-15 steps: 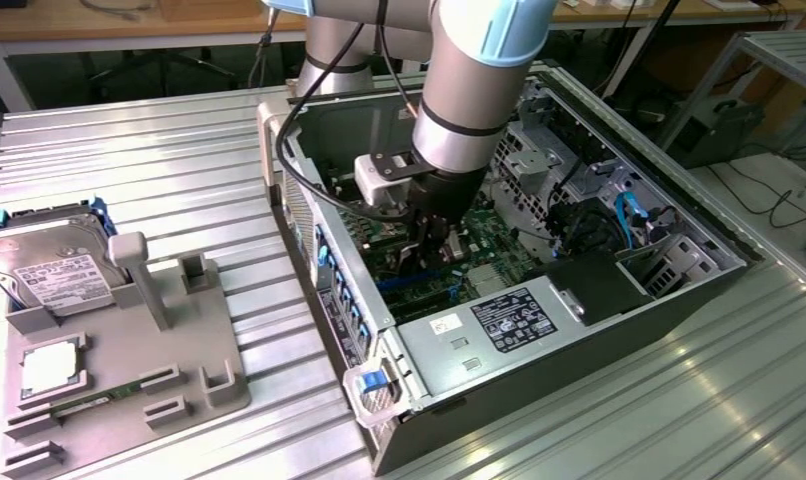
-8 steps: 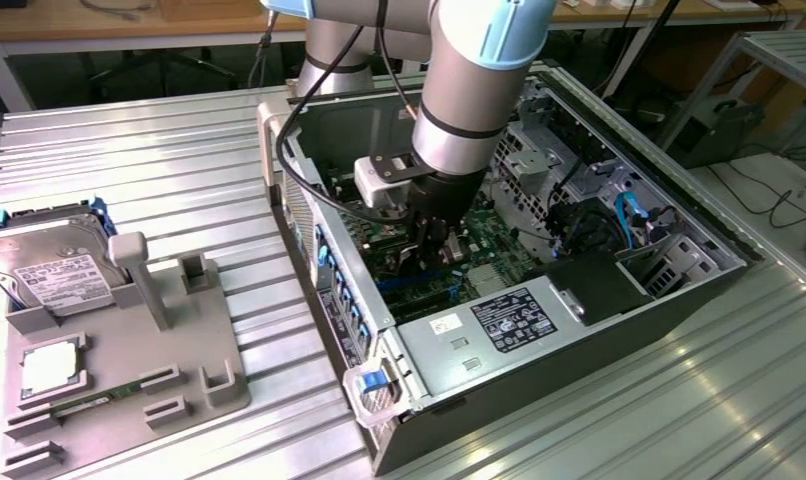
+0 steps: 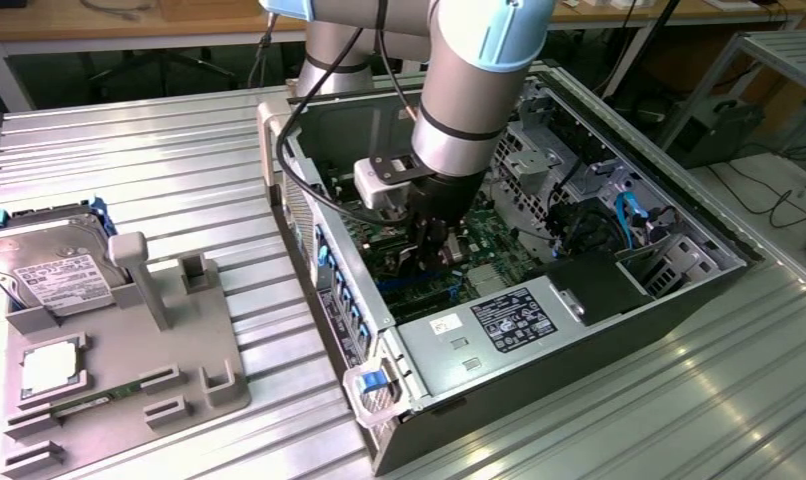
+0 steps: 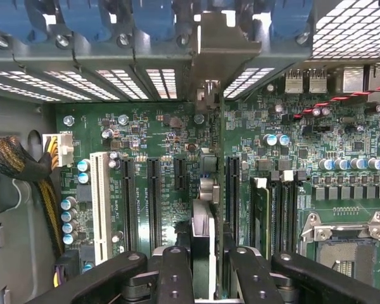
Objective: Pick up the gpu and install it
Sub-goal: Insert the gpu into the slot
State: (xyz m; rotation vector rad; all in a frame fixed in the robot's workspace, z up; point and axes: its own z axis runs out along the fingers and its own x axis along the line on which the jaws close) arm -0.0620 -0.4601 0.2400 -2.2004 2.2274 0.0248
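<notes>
Bright even light, glare on metal slats.

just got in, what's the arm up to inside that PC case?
The arm has reached into the open computer case, with its gripper low over the motherboard. The jaws are shut on the gpu, held edge-on with its metal bracket up at the rear slot openings, lined up among the expansion slots. On the table, the hard drive sits on the grey parts holder.

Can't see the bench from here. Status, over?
Tool shut on gpu, down inside the open computer case. Card edge-on over the motherboard slots, bracket at the rear wall. Nothing in the way.
</notes>
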